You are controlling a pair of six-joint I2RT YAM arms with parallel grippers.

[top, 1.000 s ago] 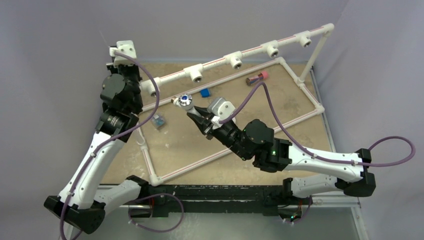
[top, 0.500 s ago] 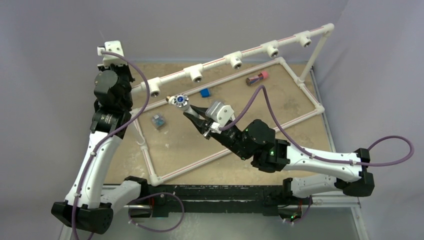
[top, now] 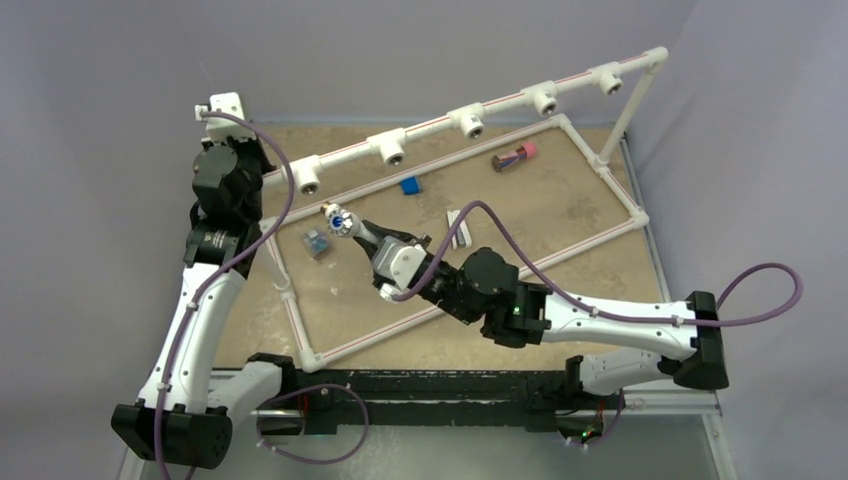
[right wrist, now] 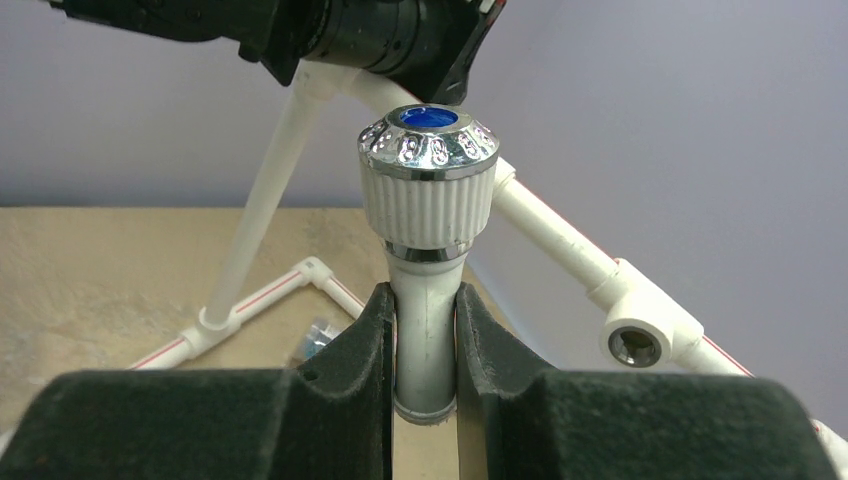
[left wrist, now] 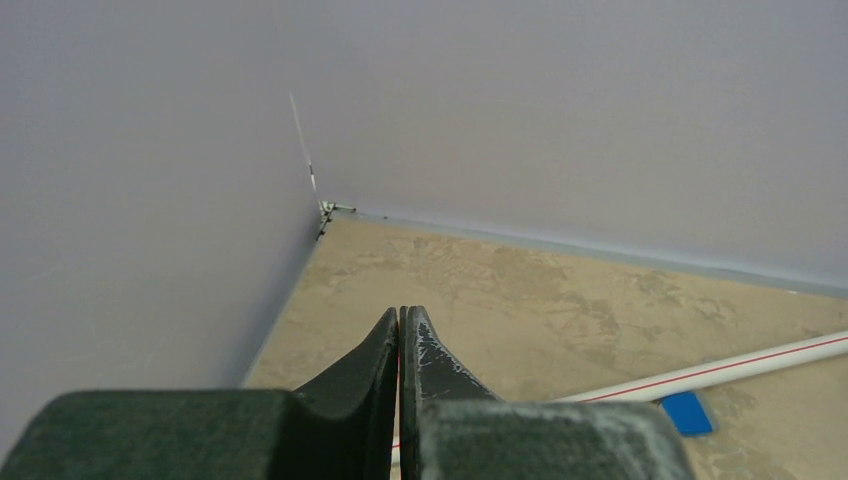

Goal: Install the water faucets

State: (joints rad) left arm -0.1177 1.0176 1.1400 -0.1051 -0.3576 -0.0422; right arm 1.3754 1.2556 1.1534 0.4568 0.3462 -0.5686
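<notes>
My right gripper [right wrist: 425, 300] is shut on the stem of a white water faucet [right wrist: 428, 200] with a ribbed knob, a chrome ring and a blue cap. In the top view the faucet [top: 337, 219] hangs above the table, just in front of the leftmost T fitting [top: 308, 178] of the raised white pipe rail [top: 430, 128]. In the right wrist view an open socket of a T fitting [right wrist: 635, 342] lies to the right of the faucet. My left gripper [left wrist: 400, 315] is shut and empty, pointing at the table's back left corner.
The rail carries several T fittings [top: 468, 121]. A white pipe frame [top: 620, 195] lies on the tan table. On it are a small bagged part [top: 316, 243], a blue piece [top: 409, 185], a flat white-and-black piece [top: 458, 228] and a pink-ended item [top: 513, 155]. Walls stand close behind and left.
My right gripper has moved left with the faucet and turned, bringing it near the leftmost T fitting. My left arm has sunk a little near the back left corner.
</notes>
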